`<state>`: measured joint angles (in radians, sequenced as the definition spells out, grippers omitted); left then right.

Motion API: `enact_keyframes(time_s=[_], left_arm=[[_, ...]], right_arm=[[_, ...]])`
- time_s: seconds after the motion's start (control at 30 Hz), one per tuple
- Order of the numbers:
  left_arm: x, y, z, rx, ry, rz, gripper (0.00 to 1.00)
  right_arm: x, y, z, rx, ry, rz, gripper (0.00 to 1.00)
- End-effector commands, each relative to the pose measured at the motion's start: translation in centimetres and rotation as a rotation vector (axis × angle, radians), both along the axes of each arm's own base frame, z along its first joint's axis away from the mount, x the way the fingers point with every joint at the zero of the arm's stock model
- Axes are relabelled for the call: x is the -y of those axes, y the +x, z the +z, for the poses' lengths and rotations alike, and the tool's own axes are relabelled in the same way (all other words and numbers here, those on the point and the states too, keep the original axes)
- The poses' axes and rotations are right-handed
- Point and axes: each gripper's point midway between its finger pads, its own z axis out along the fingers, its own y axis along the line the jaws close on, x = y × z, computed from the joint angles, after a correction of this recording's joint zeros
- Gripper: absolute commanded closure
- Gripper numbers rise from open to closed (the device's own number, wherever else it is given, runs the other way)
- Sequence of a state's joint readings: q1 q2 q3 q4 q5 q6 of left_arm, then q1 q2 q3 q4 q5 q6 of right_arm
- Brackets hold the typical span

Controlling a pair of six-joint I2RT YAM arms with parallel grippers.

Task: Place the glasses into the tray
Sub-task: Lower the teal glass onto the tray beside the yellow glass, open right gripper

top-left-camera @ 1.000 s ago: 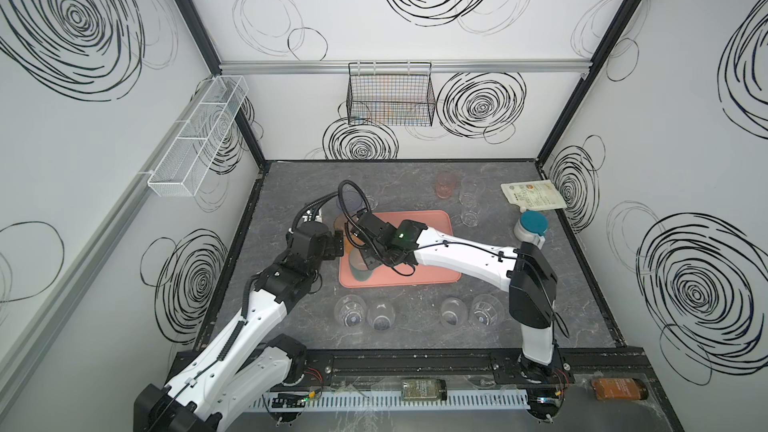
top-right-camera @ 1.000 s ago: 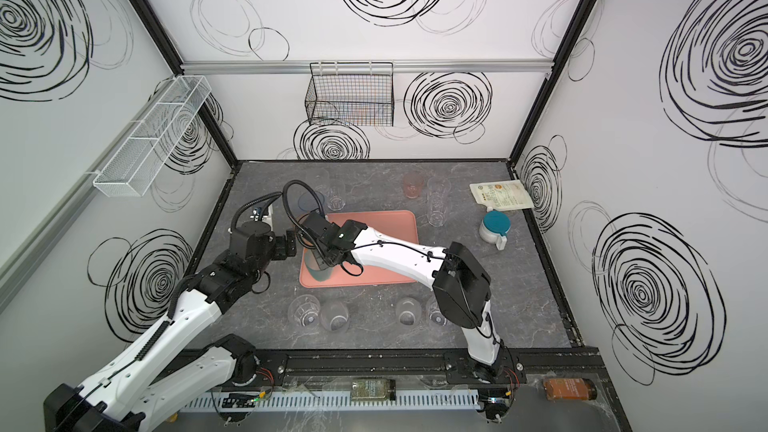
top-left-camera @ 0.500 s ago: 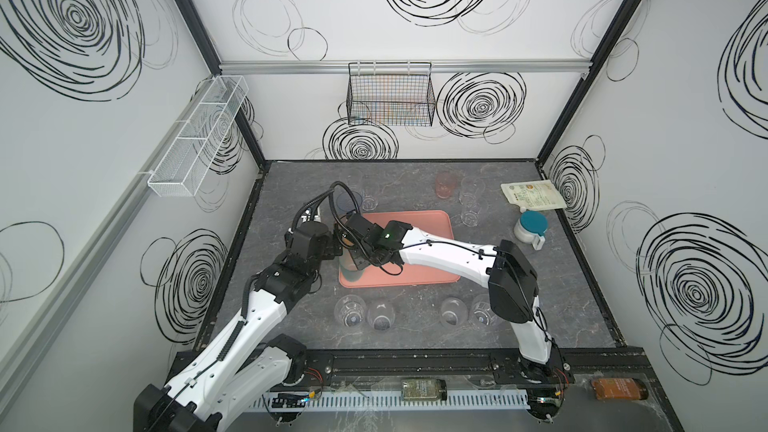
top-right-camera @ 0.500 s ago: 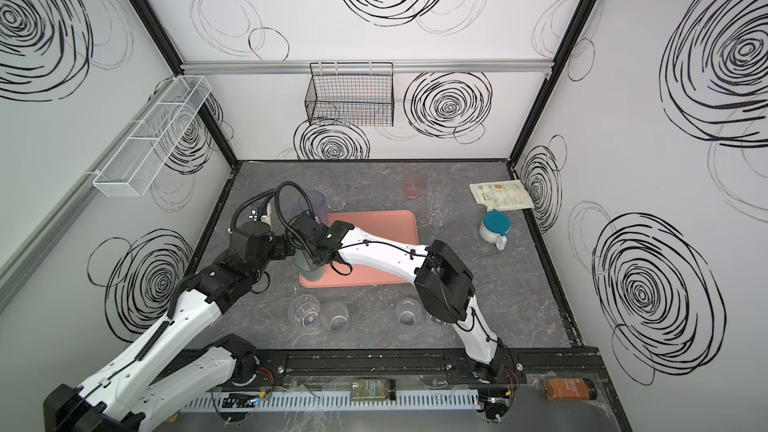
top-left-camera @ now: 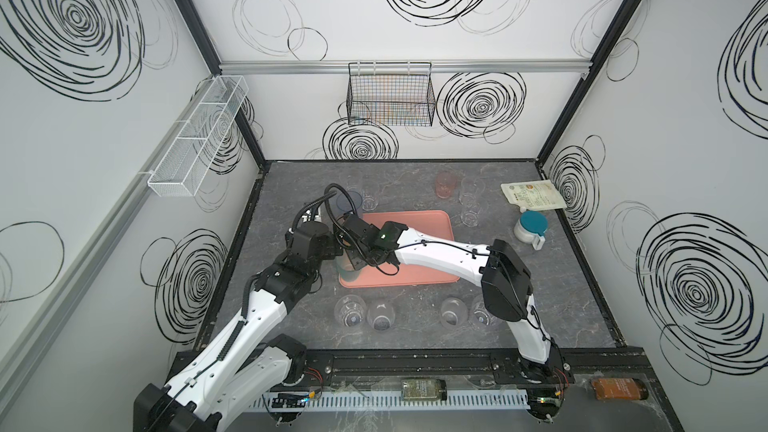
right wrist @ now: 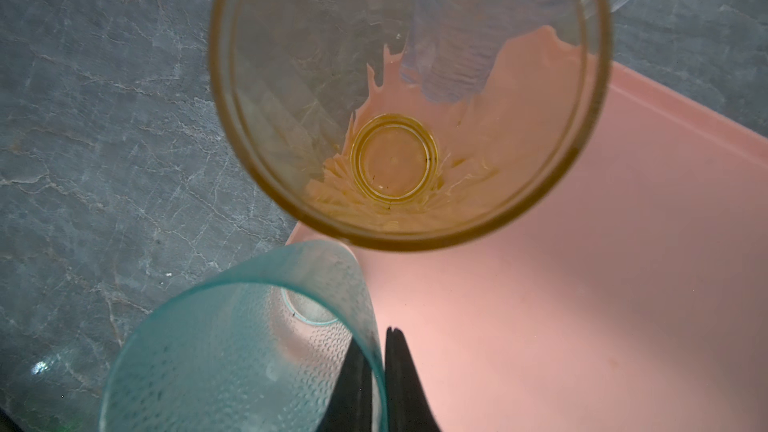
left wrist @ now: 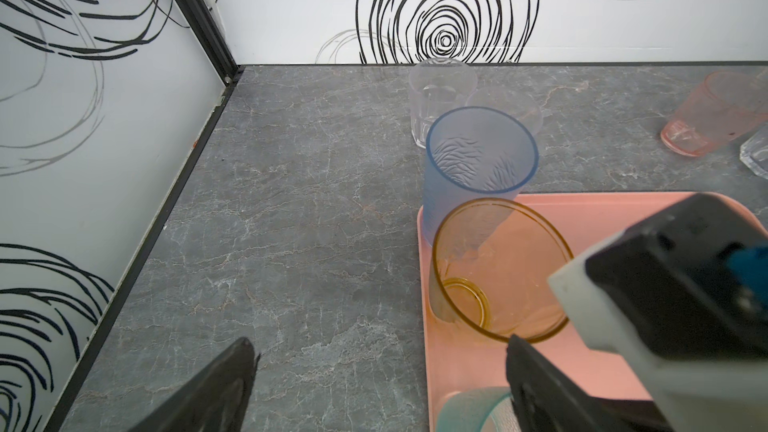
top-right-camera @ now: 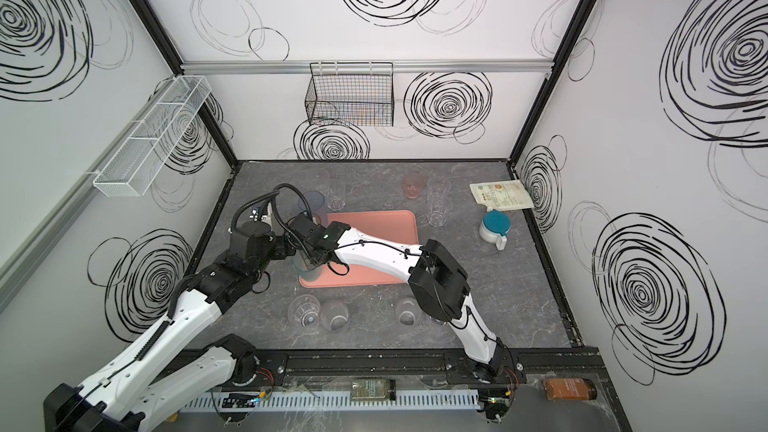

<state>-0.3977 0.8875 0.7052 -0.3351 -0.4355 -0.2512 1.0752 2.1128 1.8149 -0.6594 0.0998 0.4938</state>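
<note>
Amber glass [right wrist: 409,93] stands just beside teal glass [right wrist: 232,351].

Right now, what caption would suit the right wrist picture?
Right gripper pinching the wall of the teal glass, beside the amber glass on the pink tray.

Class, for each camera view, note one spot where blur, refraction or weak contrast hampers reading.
Right wrist view: the amber glass has a soft rim, close to the lens, and its wall warps the tray seen through it. Left wrist view: the right gripper, nearest the lens, blurs. Both top views: clear glasses nearly vanish against the grey table.
</note>
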Motion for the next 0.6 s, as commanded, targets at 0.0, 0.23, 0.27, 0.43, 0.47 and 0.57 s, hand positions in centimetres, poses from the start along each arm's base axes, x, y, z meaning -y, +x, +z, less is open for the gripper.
enact_keyframes(time_s=[0.0, 0.23, 0.27, 0.43, 0.47, 0.57], left_arm=[[0.4, 0.6, 1.5, 0.048, -0.005, -0.012, 0.03], [0.4, 0.5, 1.5, 0.049, -0.007, -0.01, 0.04], [0.3, 0.5, 1.5, 0.048, -0.006, -0.008, 0.04], [-0.1, 0.5, 2.2, 0.057, 0.02, -0.007, 0.04], [-0.1, 0.6, 2.4, 0.059, 0.026, -0.008, 0.04], [-0.1, 0.8, 3.3, 0.07, 0.038, -0.015, 0.04]], right_arm=[[-0.8, 0.0, 0.4, 0.018, 0.008, 0.009, 0.84], [-0.5, 0.2, 2.7, 0.053, 0.031, 0.024, 0.66], [-0.4, 0.3, 3.0, 0.053, 0.035, 0.025, 0.65], [0.5, 0.7, 5.3, 0.072, 0.064, 0.014, 0.59], [0.7, 0.8, 5.8, 0.075, 0.07, 0.012, 0.58], [1.5, 1.2, 7.3, 0.073, 0.101, 0.003, 0.54]])
